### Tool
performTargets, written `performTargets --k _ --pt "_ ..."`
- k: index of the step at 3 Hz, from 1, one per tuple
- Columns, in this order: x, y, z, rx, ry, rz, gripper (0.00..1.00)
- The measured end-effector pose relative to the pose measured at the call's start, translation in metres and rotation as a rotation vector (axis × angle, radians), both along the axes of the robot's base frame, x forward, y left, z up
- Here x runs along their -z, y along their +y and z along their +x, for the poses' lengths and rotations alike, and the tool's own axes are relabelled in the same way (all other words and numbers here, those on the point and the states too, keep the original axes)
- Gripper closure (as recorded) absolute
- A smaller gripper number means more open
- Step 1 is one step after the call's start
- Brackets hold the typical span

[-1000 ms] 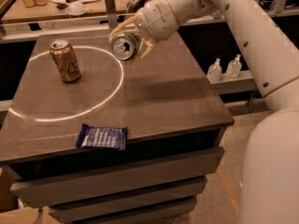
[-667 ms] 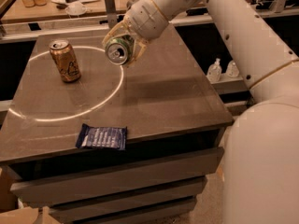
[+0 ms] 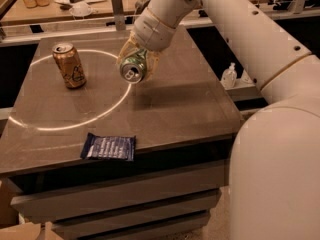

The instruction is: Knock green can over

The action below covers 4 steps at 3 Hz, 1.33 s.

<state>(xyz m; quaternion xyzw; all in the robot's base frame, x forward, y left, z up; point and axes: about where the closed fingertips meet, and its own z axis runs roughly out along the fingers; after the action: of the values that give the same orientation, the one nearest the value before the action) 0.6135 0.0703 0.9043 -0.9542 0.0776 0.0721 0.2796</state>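
Gripper [image 3: 138, 64] is clamped round the green can [image 3: 131, 73], low over the table [image 3: 190, 109] and down and left from the wrist. Can is tipped: long axis near horizontal, silver top pointing front-left. Can't tell if it touches the surface. Gold can [image 3: 69, 65] stands upright, well left.

high camera looks down on table [image 3: 190, 109]; gripper [image 3: 137, 64] upper-centre, clasping green can [image 3: 131, 73]

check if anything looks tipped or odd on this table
The green can is tilted sideways, its top facing the camera, gripped by the claw above the back of the table. The brown can stands upright; nothing spilled.
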Motion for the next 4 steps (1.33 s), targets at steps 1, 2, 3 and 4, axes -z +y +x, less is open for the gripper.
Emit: performTargets --k 1,2,3,4 --pt "0.016 -0.014 0.003 0.052 -0.011 -0.099 0.83" --pt "0.037 -0.023 0.005 0.087 0.032 -0.181 0.59" --pt "0.05 -0.023 0.004 0.095 0.025 -0.257 0.36" --pt "0.051 -0.019 0.002 0.089 -0.003 -0.305 0.12"
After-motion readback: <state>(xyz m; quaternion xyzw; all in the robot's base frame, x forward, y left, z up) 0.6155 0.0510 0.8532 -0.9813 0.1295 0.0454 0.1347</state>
